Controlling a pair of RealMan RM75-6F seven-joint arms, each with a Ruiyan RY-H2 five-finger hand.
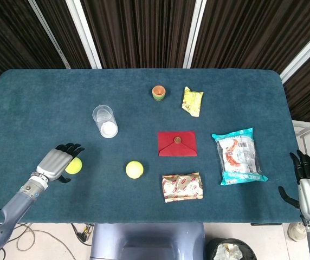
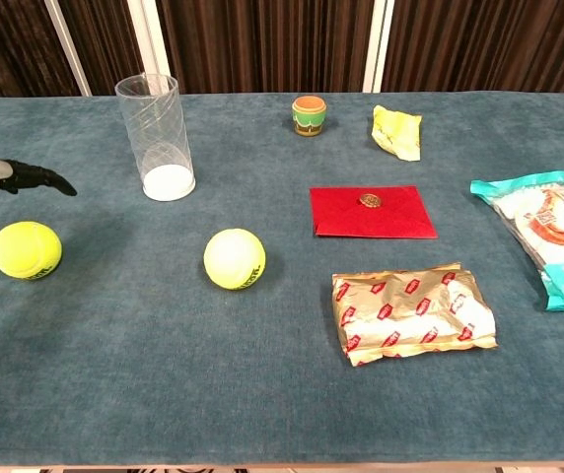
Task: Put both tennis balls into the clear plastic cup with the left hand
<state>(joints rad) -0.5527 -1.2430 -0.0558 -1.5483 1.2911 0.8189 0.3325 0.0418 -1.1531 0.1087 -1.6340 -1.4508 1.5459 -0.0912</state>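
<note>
left hand (image 1: 56, 162): over the table's front-left part, fingers spread, holding nothing
right hand (image 1: 309, 186): off the table's right edge, fingers apart, idle

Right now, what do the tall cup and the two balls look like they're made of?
Cup: clear, glossy plastic; the table shows through its wall. Near ball and middle ball: matte yellow-green felt, fuzzy, with seams, probably over rubber.

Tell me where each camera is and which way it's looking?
Head view: sits high up, looks almost straight down at the table; shows the left hand by a tennis ball and the right hand at the table's edge.
Chest view: sits low at the near edge, looks across the table; only the left hand's fingers show.
Both share the clear plastic cup, both balls and the snack packets.
</note>
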